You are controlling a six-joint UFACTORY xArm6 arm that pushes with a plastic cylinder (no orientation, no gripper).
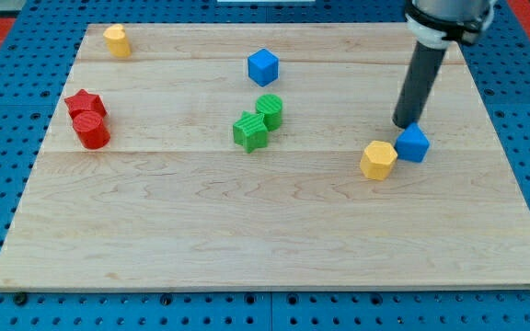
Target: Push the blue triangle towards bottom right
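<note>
The blue triangle [413, 144] lies on the wooden board at the view's right, just right of and touching a yellow hexagon [377, 160]. My tip [403, 124] sits right behind the blue triangle, at its upper left edge, touching or nearly touching it. The dark rod rises from there to the view's top right.
A blue cube [262, 66] lies at top centre. A green star [249, 131] and a green cylinder [269, 109] touch near the middle. A red star [85, 105] and a red cylinder [91, 131] touch at the left. A yellow block [116, 40] sits at top left.
</note>
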